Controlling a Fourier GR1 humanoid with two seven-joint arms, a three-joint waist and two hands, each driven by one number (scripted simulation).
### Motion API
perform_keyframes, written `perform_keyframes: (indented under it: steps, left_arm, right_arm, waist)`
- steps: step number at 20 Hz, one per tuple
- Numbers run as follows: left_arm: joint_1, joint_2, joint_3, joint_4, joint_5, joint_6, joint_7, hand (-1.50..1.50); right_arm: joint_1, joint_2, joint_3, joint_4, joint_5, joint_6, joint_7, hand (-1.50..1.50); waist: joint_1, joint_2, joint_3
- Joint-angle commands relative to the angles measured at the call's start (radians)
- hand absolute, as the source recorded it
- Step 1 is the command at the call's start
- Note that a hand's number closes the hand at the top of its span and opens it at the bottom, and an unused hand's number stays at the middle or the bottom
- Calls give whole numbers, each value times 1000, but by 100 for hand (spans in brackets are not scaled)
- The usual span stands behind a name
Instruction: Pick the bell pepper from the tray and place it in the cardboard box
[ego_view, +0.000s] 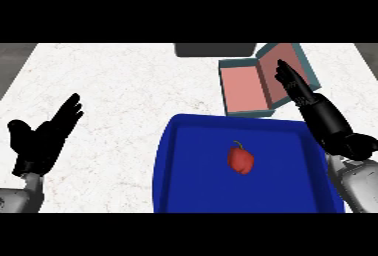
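White counter (125, 100): bell pepper (241, 159) on tray (184, 175), stem seemingly pointing away.

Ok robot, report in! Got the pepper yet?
Both hands open, left hand resting, right hand over the cardboard box. Bell pepper untouched on tray. Path clear.

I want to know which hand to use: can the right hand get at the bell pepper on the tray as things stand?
Probably yes. The right hand is open beside the tray, and the bell pepper lies alone, uncovered.

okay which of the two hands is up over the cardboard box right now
The right hand, at the view's right, fingers straight and reaching over the open cardboard box. The left hand rests open over bare counter.
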Motion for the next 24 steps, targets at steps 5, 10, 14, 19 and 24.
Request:
perform_keyframes:
  steps: [5,10,14,19,24]
  left_arm:
    - [24,-59,118,-43,44,123,-46,0]
    - [46,-103,143,-76,82,148,-61,0]
    - [42,-147,100,-105,67,153,-78,0]
    - [29,-171,61,-141,44,176,-60,0]
    - [23,-160,51,-164,38,174,-33,0]
  right_arm:
    - [213,25,-294,-58,100,-465,32,150]
    - [454,2,-319,-3,330,-717,104,-150]
    - [618,2,-219,-232,549,-833,130,-150]
    - [772,-69,-109,-363,779,-718,373,-150]
    - [875,-142,-16,-505,822,-466,612,-150]
  waist:
    - [-132,-41,-12]
    - [-134,-27,-16]
    - [-78,-12,-18]
    - [-50,1,-23]
    - [-28,7,-25]
